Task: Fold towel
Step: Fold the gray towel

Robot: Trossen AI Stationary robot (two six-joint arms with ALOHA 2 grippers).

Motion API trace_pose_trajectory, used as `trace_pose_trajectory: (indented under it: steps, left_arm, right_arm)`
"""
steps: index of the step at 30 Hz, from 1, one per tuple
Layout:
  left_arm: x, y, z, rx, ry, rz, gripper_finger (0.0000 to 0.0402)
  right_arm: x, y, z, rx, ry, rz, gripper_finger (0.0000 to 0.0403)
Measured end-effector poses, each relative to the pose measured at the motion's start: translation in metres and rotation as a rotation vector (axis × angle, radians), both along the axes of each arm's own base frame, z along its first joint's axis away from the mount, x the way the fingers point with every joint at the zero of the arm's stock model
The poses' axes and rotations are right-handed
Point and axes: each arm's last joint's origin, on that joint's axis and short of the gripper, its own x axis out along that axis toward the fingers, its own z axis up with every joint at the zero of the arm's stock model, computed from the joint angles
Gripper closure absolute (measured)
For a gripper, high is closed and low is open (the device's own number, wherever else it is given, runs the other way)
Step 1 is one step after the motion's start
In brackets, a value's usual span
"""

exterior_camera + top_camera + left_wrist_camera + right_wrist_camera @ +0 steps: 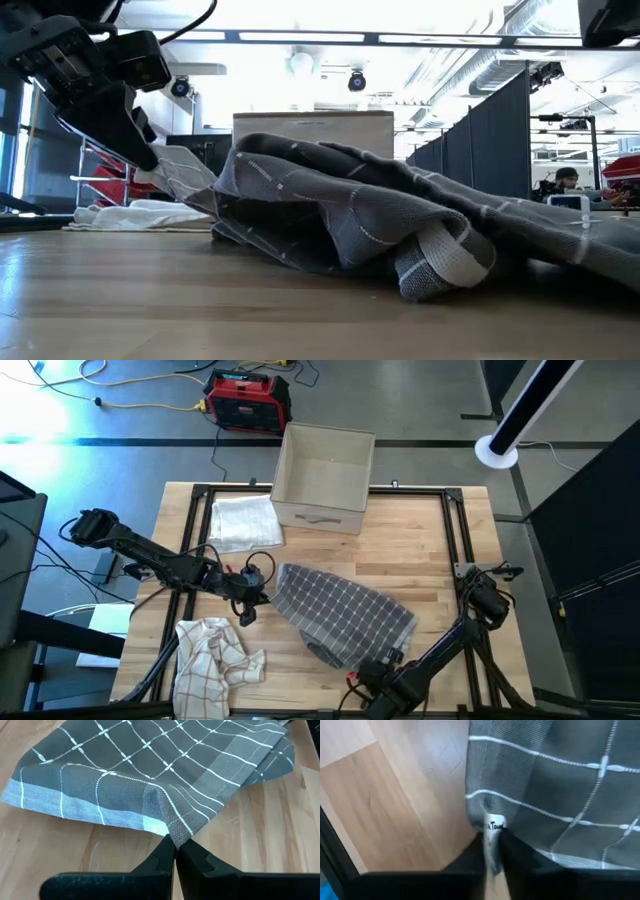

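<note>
Gray checked towel (345,612) lay bunched mid-table (420,550), its corner pinched by the left gripper (262,596) while the right gripper (385,657) clamped its near edge at the label (493,826).

A lab or workshop floor, not a home. The wood table (420,540) sits in a black metal frame on grey concrete, with cables (140,400) and a red power unit (247,400) behind. The low view shows ceiling ducts (500,65), strip lights (300,37) and dark partitions (500,135).
</note>
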Motion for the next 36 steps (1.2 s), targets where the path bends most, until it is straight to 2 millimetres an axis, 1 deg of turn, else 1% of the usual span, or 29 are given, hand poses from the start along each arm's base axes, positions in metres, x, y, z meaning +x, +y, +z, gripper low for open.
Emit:
trace_pose_trajectory:
  steps: [2, 4, 6, 7, 9, 11, 14, 17, 19, 22, 25, 30, 33, 36]
  left_arm:
    - [0.000, 0.000, 0.000, 0.005, -0.004, 0.006, 0.0401]
    - [0.000, 0.001, 0.000, 0.011, -0.010, 0.021, 0.0401]
    - [0.001, 0.001, 0.002, 0.019, -0.016, 0.036, 0.0401]
    - [0.002, 0.000, 0.004, 0.023, -0.026, 0.042, 0.0401]
    - [0.004, -0.001, 0.013, 0.040, -0.067, 0.045, 0.0402]
    - [0.007, -0.004, 0.025, 0.068, -0.117, 0.041, 0.0402]
    - [0.009, -0.007, 0.047, 0.120, -0.202, 0.031, 0.0402]
    - [0.008, -0.009, 0.073, 0.187, -0.303, 0.039, 0.0401]
    - [0.006, -0.009, 0.088, 0.227, -0.359, 0.045, 0.0401]
    - [0.001, -0.007, 0.111, 0.292, -0.435, 0.069, 0.0402]
    - [-0.006, -0.004, 0.127, 0.307, -0.490, 0.082, 0.0402]
    - [-0.019, 0.003, 0.148, 0.327, -0.519, 0.112, 0.0402]
    - [-0.025, 0.006, 0.153, 0.332, -0.518, 0.119, 0.0401]
    - [-0.030, 0.008, 0.159, 0.364, -0.526, 0.105, 0.0402]
  right_arm:
    - [0.000, -0.001, 0.002, -0.002, 0.000, -0.030, 0.0388]
    - [0.000, -0.002, 0.011, -0.011, -0.008, -0.049, 0.0395]
    - [-0.002, -0.005, 0.022, -0.065, 0.002, -0.050, 0.0400]
    - [-0.003, -0.007, 0.032, -0.099, -0.004, -0.051, 0.0401]
    - [0.000, -0.007, 0.063, -0.124, -0.080, -0.062, 0.0402]
    - [-0.003, -0.012, 0.094, -0.182, -0.130, -0.078, 0.0402]
    - [-0.004, -0.016, 0.123, -0.288, -0.166, -0.087, 0.0403]
    - [-0.007, -0.023, 0.157, -0.382, -0.239, -0.084, 0.0403]
    - [-0.006, -0.025, 0.174, -0.409, -0.305, -0.037, 0.0403]
    - [-0.005, -0.031, 0.190, -0.454, -0.362, 0.009, 0.0403]
    - [-0.012, -0.042, 0.213, -0.492, -0.422, 0.049, 0.0403]
    - [-0.028, -0.056, 0.239, -0.464, -0.446, 0.088, 0.0403]
    - [-0.043, -0.071, 0.263, -0.384, -0.445, 0.114, 0.0403]
    - [-0.056, -0.085, 0.284, -0.366, -0.496, 0.115, 0.0403]
